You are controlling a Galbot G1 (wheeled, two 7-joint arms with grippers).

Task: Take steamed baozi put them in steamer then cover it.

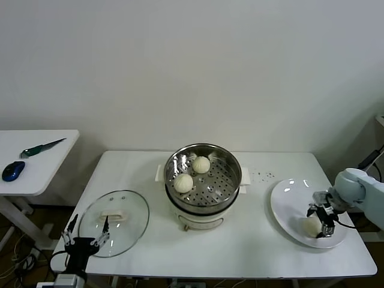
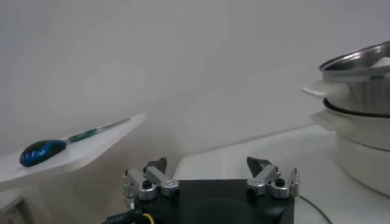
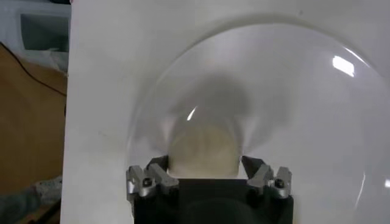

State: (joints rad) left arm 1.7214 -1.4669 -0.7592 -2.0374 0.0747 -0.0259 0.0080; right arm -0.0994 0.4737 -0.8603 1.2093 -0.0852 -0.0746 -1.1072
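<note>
Two steamed baozi (image 1: 201, 164) (image 1: 183, 182) lie in the steel steamer (image 1: 231, 174) at the table's middle. A third baozi (image 1: 310, 226) (image 3: 204, 143) rests on the white plate (image 1: 288, 198) (image 3: 292, 91) at the right. My right gripper (image 1: 320, 222) (image 3: 205, 161) is down on the plate, its fingers starting to close around that bun. The cover (image 1: 114, 222), a clear glass lid with a cream handle, lies flat on the table at the left. My left gripper (image 1: 88, 231) (image 2: 210, 163) hangs open over the lid's near edge, holding nothing.
The steamer's pot (image 2: 359, 79) shows at the side of the left wrist view. A small side table (image 1: 36, 162) at the far left carries a blue mouse (image 1: 13, 171) (image 2: 41, 151) and a green-handled tool (image 1: 42, 147). The plate sits close to the table's right edge.
</note>
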